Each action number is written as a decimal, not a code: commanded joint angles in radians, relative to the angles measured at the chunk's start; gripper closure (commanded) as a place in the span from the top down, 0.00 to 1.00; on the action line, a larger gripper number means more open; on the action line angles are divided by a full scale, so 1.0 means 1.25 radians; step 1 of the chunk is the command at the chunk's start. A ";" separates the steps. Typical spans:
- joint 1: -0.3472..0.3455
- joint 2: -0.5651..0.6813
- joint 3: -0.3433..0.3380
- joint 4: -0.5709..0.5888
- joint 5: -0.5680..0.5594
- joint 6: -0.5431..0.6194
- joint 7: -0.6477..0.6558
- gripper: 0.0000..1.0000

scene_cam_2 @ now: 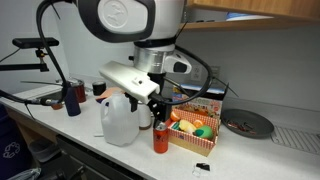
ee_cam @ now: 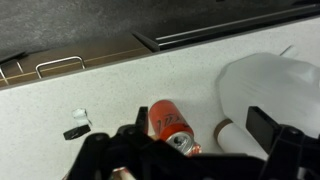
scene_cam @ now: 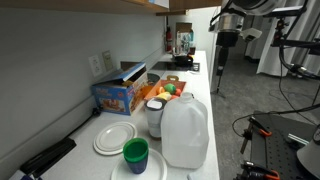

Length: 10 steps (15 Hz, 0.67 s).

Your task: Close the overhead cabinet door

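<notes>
We see the gripper spread wide with nothing held, hanging over the counter above an orange can that stands just beside a white jug. In an exterior view the overhead cabinet door shows only as a light tan strip at the top edge, high above the fruit box and dark plate. We cannot tell how far open it stands.

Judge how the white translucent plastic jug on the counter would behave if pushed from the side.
The white translucent plastic jug stands upright on a broad flat base, so it would probably slide rather than tip. Its walls look thin and would likely flex under a squeeze. No liquid level shows, so it may be empty and light, but I cannot tell.
</notes>
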 commanded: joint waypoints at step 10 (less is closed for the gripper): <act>-0.054 -0.412 -0.021 -0.153 -0.176 -0.195 -0.222 1.00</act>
